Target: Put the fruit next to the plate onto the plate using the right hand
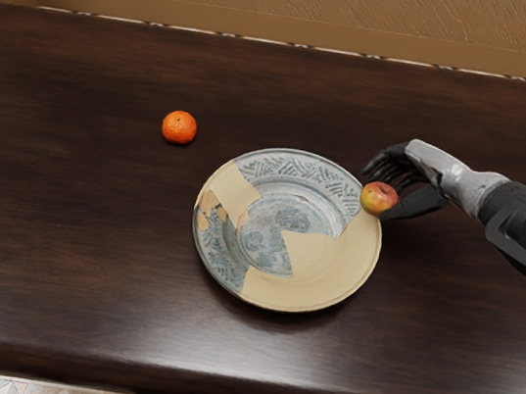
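I see the right hand (410,182) coming in from the right edge of the table (53,275), a little behind the middle of the surface. Its dark fingers are curled around a small red and yellow apple (379,198), with the thumb under it. I judge from this that the hand is clamped on the apple, but I cannot tell if the fruit is lifted or rests on something. In the picture the apple lies just over the right rim of the plate (324,287), which stands near the centre of the table. An orange (179,127) sits well apart from the plate, toward the left and far edges. The left arm does not show.

The step in hand, as I understand it, is to bring the apple over the rim and set it down inside. To do this well I would keep the grip firm and raise the fruit enough that it does not knock the rim. Then I would move it toward the left edge until it is above the flat middle of the plate, not the sloped border. I would lower it slowly and spread the fingers only when it touches, because a round apple can roll off easily.
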`<action>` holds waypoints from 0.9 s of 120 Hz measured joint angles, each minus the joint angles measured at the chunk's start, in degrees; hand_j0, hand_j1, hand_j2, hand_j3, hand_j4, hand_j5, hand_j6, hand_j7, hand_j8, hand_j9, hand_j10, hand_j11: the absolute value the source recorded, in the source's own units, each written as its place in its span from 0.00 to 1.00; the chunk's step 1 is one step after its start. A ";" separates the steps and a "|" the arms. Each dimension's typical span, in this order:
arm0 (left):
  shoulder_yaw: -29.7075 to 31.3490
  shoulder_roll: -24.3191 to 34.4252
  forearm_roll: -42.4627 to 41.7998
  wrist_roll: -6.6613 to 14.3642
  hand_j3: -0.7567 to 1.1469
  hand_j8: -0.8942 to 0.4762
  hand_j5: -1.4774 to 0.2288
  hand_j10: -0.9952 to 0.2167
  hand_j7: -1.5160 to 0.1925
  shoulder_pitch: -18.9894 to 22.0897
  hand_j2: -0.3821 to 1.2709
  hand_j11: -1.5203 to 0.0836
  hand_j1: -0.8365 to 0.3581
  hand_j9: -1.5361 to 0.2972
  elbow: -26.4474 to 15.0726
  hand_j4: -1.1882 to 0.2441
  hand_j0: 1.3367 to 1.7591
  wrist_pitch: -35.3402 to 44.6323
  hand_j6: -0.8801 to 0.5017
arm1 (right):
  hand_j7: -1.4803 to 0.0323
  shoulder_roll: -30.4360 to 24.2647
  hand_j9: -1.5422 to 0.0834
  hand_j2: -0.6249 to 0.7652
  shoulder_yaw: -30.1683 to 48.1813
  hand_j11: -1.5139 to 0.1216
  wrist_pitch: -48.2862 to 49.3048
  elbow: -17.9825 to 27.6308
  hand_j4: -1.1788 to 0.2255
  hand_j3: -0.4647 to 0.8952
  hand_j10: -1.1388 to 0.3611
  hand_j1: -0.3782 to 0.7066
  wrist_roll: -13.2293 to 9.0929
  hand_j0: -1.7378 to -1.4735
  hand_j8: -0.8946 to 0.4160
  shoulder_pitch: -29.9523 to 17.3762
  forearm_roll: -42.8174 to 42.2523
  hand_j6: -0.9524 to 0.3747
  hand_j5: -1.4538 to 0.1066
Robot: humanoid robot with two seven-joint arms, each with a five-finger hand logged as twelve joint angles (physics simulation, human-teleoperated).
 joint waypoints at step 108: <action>0.00 0.00 0.00 0.01 0.40 0.48 0.69 0.63 0.71 -0.04 0.26 0.76 0.76 0.67 0.00 0.67 0.76 0.00 0.47 | 0.51 5.13 0.51 0.50 -0.88 0.49 1.61 0.08 0.46 0.34 0.40 0.58 -0.50 0.30 0.35 -0.06 0.04 0.34 0.47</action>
